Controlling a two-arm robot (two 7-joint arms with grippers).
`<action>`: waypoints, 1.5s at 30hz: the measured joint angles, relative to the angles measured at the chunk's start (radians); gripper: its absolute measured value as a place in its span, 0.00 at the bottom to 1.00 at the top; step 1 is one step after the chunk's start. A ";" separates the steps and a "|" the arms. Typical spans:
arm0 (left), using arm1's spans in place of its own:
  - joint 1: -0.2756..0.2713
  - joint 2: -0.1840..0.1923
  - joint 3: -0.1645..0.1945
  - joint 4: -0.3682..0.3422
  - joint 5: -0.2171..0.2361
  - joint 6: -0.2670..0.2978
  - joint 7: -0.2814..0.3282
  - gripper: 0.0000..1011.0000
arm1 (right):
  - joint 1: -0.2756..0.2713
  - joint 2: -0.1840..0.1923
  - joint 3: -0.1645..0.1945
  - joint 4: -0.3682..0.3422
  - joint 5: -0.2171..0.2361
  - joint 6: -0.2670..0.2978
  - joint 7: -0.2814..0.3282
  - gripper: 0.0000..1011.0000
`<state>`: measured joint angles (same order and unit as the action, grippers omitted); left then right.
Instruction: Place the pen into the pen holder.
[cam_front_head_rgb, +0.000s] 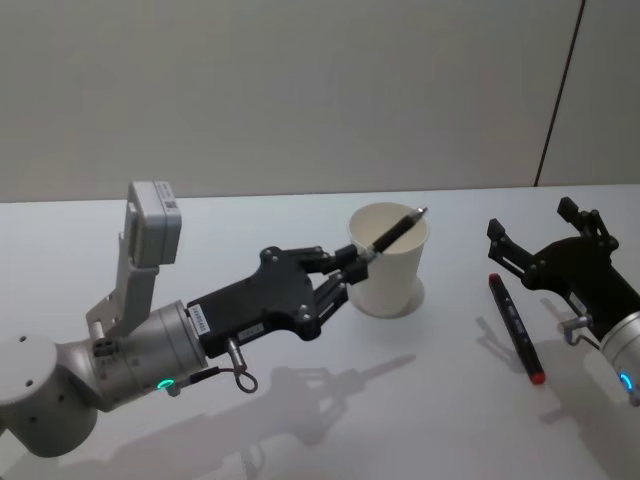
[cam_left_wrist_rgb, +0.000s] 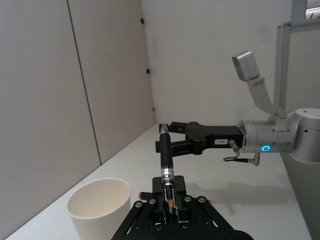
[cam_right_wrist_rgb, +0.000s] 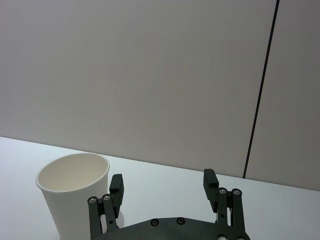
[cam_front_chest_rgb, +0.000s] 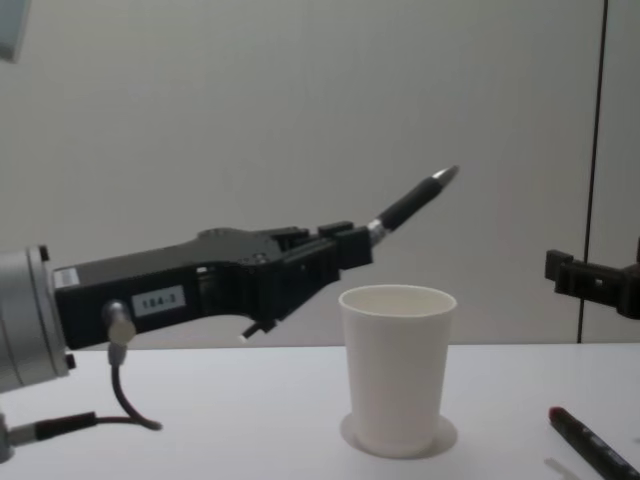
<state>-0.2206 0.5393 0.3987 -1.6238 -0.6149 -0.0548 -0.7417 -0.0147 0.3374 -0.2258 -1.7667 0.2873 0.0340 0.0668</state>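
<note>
Room: plain grey wall (cam_front_head_rgb: 300, 90).
Surface: white table (cam_front_head_rgb: 420, 420).
Left gripper (cam_front_head_rgb: 350, 272): clamped on black pen (cam_front_head_rgb: 398, 231), tilted over pen holder (cam_front_head_rgb: 390, 280).
Right gripper (cam_front_head_rgb: 533, 222): spread wide, beside red-tipped marker (cam_front_head_rgb: 515, 327).
Pen holder: upright, just ahead of left gripper.

- The pen (cam_front_head_rgb: 395, 233) has its back end buried inside my left gripper (cam_front_head_rgb: 352, 268).
- The pen holder (cam_right_wrist_rgb: 75, 195) loses its base to my right wrist view's edge.
</note>
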 joint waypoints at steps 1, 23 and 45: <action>-0.002 -0.005 0.004 0.001 -0.001 0.002 -0.008 0.14 | 0.000 0.000 0.000 0.000 0.000 0.000 0.000 0.99; -0.021 -0.054 0.040 0.013 -0.024 0.023 -0.057 0.14 | 0.000 0.000 0.000 0.000 0.000 0.000 0.000 0.99; -0.026 -0.065 0.049 0.017 -0.028 0.028 -0.060 0.14 | -0.035 0.031 0.013 -0.052 0.113 0.005 0.116 0.99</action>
<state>-0.2463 0.4742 0.4477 -1.6068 -0.6432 -0.0270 -0.8021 -0.0500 0.3687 -0.2132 -1.8185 0.4006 0.0389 0.1823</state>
